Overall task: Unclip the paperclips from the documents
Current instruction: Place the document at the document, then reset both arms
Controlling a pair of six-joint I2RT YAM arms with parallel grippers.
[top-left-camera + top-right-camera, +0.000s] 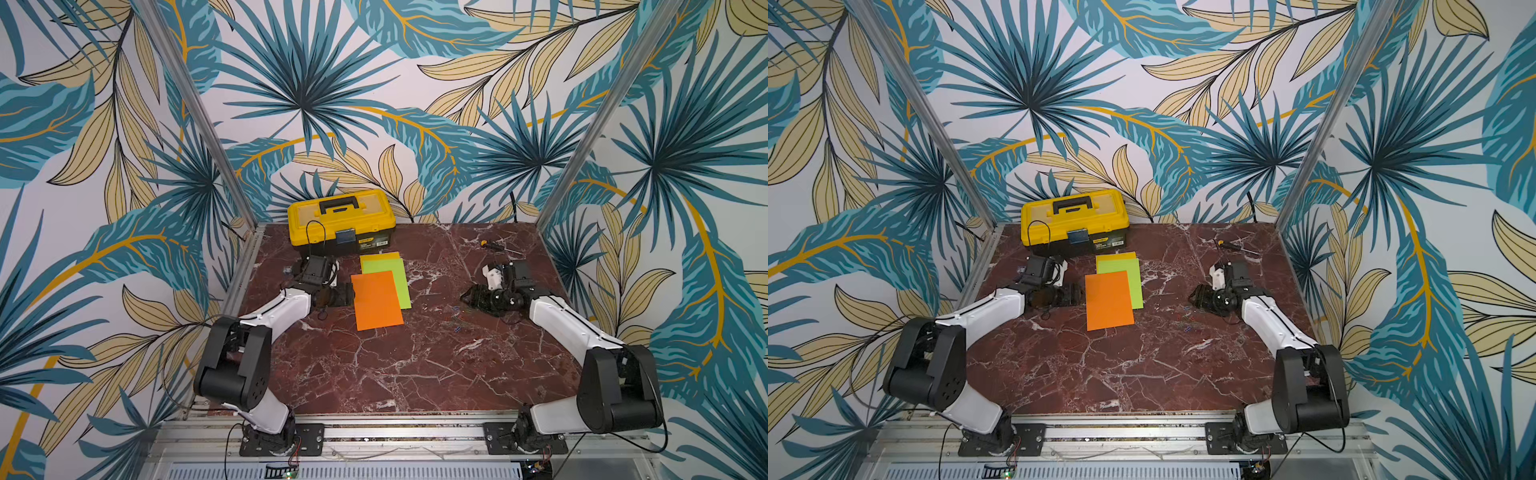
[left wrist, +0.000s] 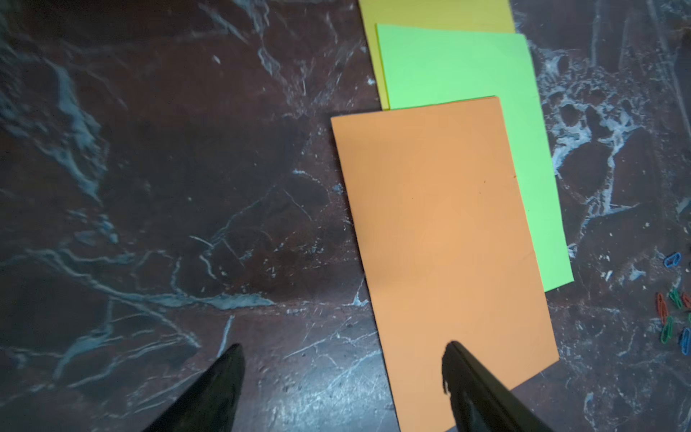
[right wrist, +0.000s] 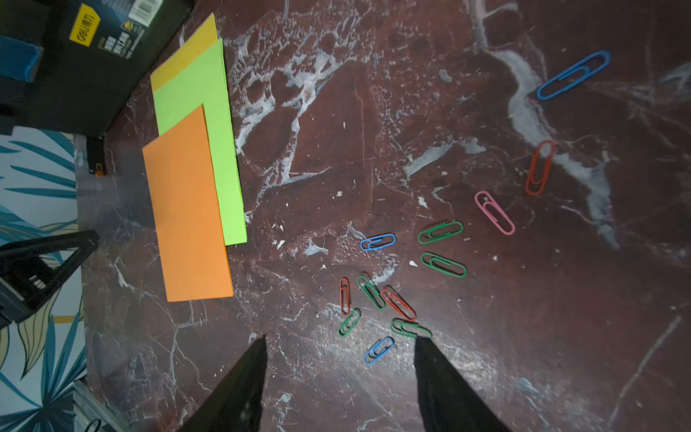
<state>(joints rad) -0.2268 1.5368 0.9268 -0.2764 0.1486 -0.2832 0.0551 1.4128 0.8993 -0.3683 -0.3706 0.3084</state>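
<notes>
On the right wrist camera I can read only one mark: a small yellow tag (image 3: 85,25) on the black front of the toolbox (image 3: 74,86), far out ahead of the right gripper (image 3: 342,337), which seems to say "deli". The white print (image 3: 119,44) and barcode sticker (image 3: 144,9) beside it are too blurred for me.

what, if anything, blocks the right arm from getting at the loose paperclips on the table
Nothing that shows, so probably yes. The right claw is open close by the loose paperclips. They lie scattered on the bare marble table, apart from the orange sheet, with nothing in between.
</notes>
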